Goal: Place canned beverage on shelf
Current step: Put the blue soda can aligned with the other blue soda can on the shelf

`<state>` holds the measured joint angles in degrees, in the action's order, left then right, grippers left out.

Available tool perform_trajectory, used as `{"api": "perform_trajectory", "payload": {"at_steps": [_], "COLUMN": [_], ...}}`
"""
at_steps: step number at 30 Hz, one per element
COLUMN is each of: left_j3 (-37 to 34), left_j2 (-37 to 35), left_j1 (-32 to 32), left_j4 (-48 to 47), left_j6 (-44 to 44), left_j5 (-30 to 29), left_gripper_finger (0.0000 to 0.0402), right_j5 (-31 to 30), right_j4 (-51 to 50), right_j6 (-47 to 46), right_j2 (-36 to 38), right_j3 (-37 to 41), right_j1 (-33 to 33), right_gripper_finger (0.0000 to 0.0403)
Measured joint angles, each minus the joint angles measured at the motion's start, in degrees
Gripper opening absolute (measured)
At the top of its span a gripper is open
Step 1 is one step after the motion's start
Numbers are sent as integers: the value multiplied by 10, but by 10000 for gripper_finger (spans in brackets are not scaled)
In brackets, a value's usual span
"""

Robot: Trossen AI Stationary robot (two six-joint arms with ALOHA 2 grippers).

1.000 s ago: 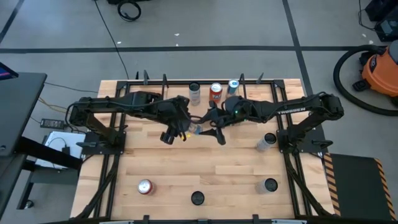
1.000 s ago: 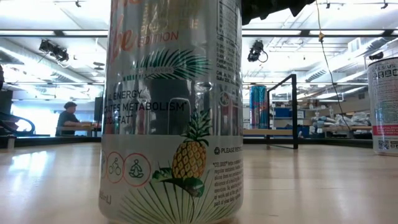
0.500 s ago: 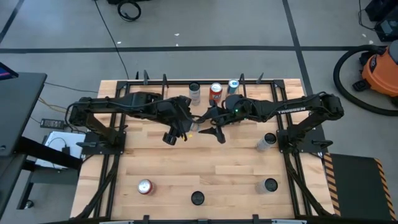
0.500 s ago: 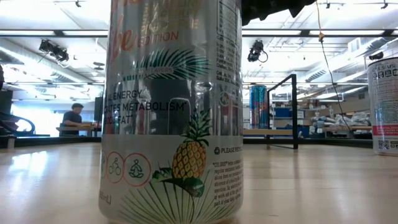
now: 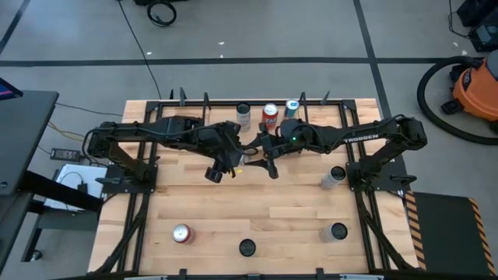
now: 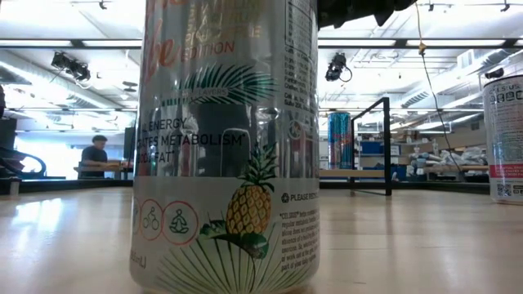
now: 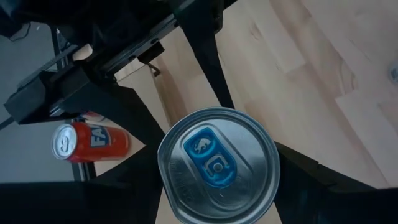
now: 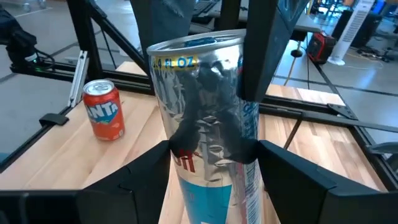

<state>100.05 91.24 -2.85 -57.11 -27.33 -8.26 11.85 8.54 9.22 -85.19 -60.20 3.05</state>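
**A:** Where is the canned beverage (image 7: 217, 165)?

**B:** Above the middle of the table (image 5: 233, 210), slightly toward 12 o'clock. The left gripper (image 5: 240, 160), reaching in from 9 o'clock, pinches it by the sides. The right gripper (image 5: 258, 158) comes in from 3 o'clock and brackets the same can lower down. I cannot tell whether that one has closed on it.

**A:** So it looks like a handover?

**B:** That's my reading. The shelf (image 5: 257, 109) is at the 12 o'clock edge with three cans on it, including an orange can (image 8: 104, 109).

**A:** How should it be done well?

**B:** The right gripper should clamp squarely on the can's body, clear of the left gripper's fingers (image 8: 264, 56). It should be firm before the left lets go, because a thin wall dents and a loose hold lets the can tip. The left should then back out toward 9 o'clock without brushing the can. Keep the can upright and aim for a bare stretch of the board.
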Motion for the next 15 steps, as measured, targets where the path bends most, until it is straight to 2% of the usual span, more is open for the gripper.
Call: {"api": "perform_trajectory", "payload": {"at_steps": [7,15], "left_j3": [0,0], "left_j2": [0,0], "left_j1": [0,0], "left_j4": [5,6], "left_j6": [2,2], "left_j5": [4,2], "left_gripper_finger": [239,239], "right_j5": [30,33], "right_j4": [-4,-2], "right_j6": [-2,-4], "right_j2": [0,0], "right_j3": [0,0], "right_j1": [-1,-1], "right_gripper_finger": [247,247]}}
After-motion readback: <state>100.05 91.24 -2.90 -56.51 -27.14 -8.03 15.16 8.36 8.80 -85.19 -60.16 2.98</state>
